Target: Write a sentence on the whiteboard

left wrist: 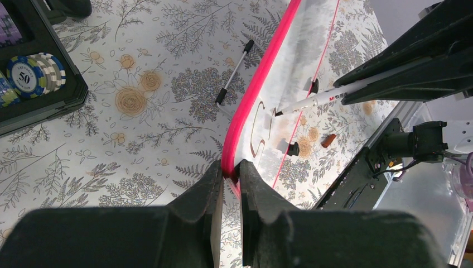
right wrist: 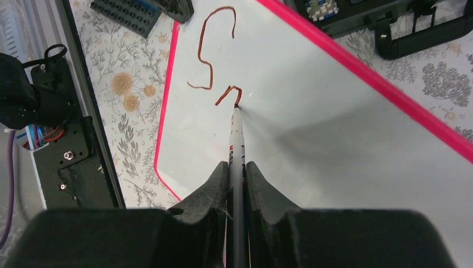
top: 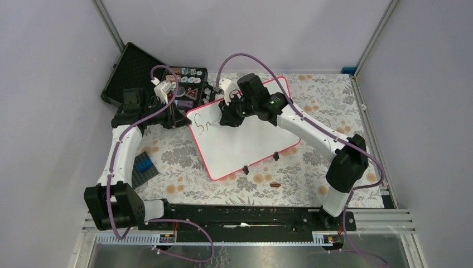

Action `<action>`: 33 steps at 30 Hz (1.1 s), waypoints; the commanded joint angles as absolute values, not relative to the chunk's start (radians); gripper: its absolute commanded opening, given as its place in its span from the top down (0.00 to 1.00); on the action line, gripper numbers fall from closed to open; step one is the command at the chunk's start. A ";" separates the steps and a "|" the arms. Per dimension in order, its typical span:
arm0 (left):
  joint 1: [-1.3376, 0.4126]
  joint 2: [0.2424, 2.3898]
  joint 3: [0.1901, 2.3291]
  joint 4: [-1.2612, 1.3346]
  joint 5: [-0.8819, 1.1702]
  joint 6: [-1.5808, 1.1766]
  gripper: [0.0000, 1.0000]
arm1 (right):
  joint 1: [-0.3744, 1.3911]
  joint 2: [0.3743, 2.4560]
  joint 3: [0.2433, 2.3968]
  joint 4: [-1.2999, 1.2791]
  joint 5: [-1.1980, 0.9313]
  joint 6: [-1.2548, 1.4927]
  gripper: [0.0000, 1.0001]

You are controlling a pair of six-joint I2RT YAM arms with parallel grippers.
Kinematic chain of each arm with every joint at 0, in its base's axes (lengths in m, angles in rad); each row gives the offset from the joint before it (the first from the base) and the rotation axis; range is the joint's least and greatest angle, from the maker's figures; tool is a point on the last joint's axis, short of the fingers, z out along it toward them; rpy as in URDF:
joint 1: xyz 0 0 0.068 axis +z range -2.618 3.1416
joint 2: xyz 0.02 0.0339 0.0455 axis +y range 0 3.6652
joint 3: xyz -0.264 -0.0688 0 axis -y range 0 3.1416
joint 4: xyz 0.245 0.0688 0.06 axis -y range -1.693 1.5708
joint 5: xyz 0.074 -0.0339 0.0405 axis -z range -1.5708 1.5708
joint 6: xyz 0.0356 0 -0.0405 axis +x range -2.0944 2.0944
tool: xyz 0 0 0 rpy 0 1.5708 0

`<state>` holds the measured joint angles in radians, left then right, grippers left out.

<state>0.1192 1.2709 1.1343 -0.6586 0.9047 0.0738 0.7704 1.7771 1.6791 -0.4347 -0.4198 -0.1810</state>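
Observation:
The whiteboard lies tilted on the floral table, white with a pink-red rim. My left gripper is shut on its rim at the board's far left corner. My right gripper is shut on a white marker whose tip touches the board. The sentence stands as a brown-red "S" and the first hump of a second letter. It shows in the top view and in the left wrist view.
An open black case with poker chips stands behind the board's left end. A blue and black block plate lies at the left. A small brown piece lies in front of the board. A thin rod lies beside the rim.

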 commanded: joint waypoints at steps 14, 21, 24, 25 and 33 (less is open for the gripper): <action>0.123 1.238 1.135 -0.597 0.895 0.101 1.00 | 0.754 1.758 1.673 -0.429 -0.410 -0.199 1.00; 0.122 1.237 1.134 -0.598 0.895 0.101 1.00 | 0.753 1.783 1.721 -0.429 -0.388 -0.195 1.00; 0.123 1.237 1.134 -0.599 0.895 0.103 1.00 | 0.752 1.790 1.736 -0.430 -0.388 -0.194 1.00; 0.122 1.236 1.134 -0.598 0.894 0.102 1.00 | 0.753 1.793 1.737 -0.430 -0.387 -0.194 1.00; 0.123 1.235 1.132 -0.599 0.889 0.103 1.00 | 0.745 1.782 1.723 -0.431 -0.372 -0.200 1.00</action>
<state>0.1192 1.2705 1.1339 -0.6586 0.9031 0.0734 0.7628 1.7802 1.6993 -0.4370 -0.4168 -0.1837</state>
